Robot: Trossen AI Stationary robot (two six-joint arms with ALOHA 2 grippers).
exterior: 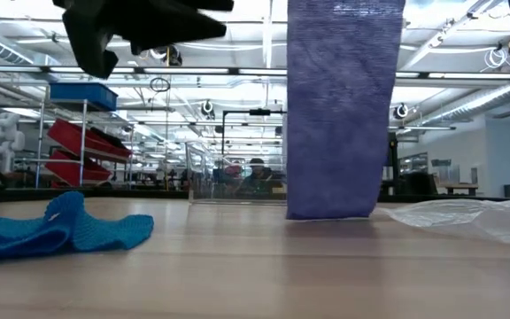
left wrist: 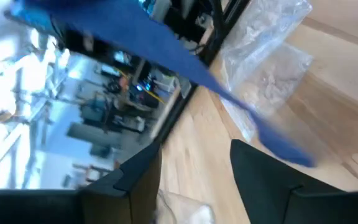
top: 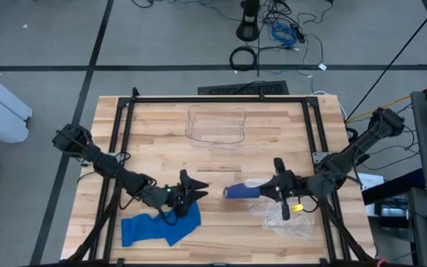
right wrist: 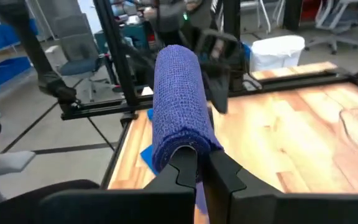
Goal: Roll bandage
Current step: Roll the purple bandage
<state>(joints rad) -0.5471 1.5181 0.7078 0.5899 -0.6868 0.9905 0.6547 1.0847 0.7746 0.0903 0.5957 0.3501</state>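
Note:
A dark blue bandage strip (top: 239,193) hangs from my right gripper (top: 264,191), which is shut on it right of the table's middle. In the low view the strip (exterior: 343,106) reaches down to the tabletop. A lighter blue bandage heap (top: 158,226) lies crumpled on the table near the front edge. Just above and right of it, my left gripper (top: 196,189) is open and touches nothing. It points toward the hanging strip, which crosses the left wrist view as the strip (left wrist: 166,50) beyond the open fingers (left wrist: 135,180). My right gripper pinches the strip's upper end (right wrist: 188,146) between its two shut fingers, and the cloth bulges over the fingertips. The fingers lie about level and point toward the table's left. The strip hangs below them, its lower end (exterior: 330,213) at the tabletop.
A crumpled clear plastic bag (top: 288,219) lies under and in front of my right gripper. A clear plastic container (top: 215,124) stands at the far middle of the table. A black metal frame (top: 124,133) runs along the table's sides and back.

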